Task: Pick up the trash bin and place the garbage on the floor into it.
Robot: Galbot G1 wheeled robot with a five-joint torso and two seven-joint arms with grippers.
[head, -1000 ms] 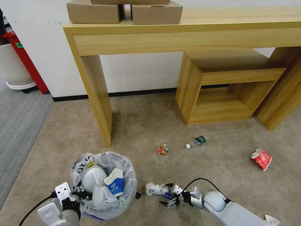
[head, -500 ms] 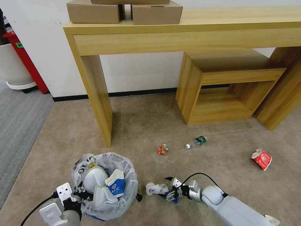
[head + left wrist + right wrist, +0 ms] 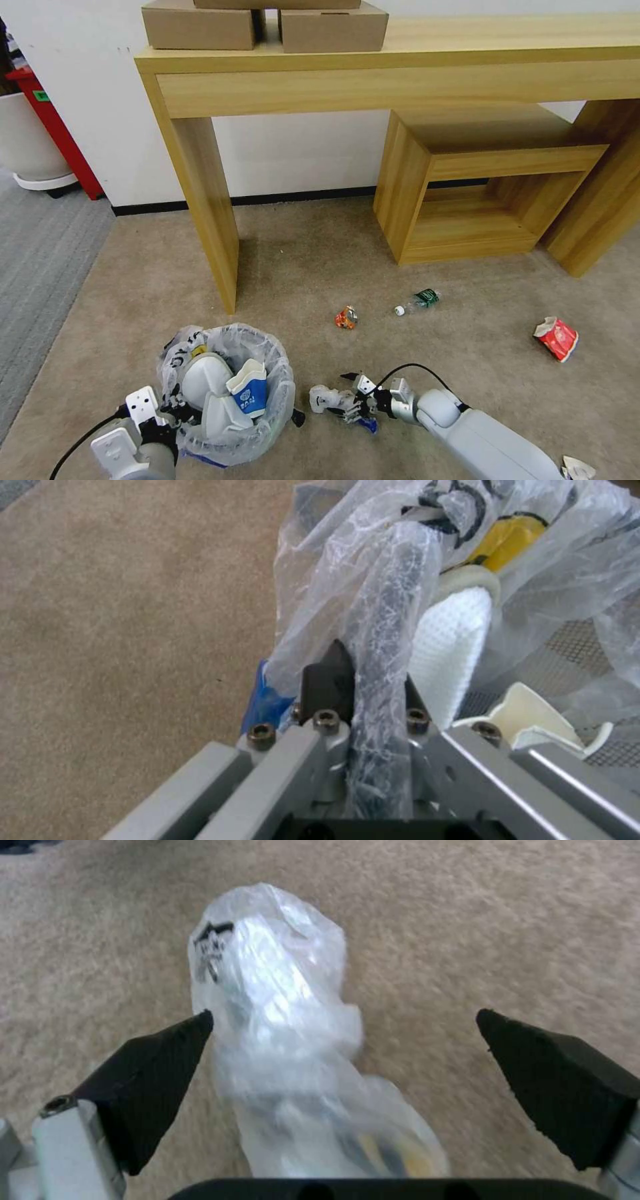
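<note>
Two grippers are working at once: the left gripper [image 3: 363, 700] is clamping the rim of the trash bin [image 3: 230, 393], bag liner and all, at the near-left of the floor [image 3: 300, 267], while the right gripper [image 3: 343, 1060] is reaching low over the carpet just to the bin's right. Its jaws are standing wide apart on either side of a crumpled clear plastic wrapper [image 3: 280, 1030] with black print, which is lying on the carpet between them and not yet pinched. Inside the bin, white slippers [image 3: 200, 383] and a white-and-blue paper cup [image 3: 248, 388] are already sitting. I judge the step in hand to be the pick of this wrapper, with more garbage waiting farther off: a small orange packet [image 3: 345, 318], a green-labelled bottle [image 3: 419, 301] and a red crushed cup [image 3: 556, 338]. The next move seems to call for closing squarely on the flimsy film, low enough to catch it without snagging the pile.
</note>
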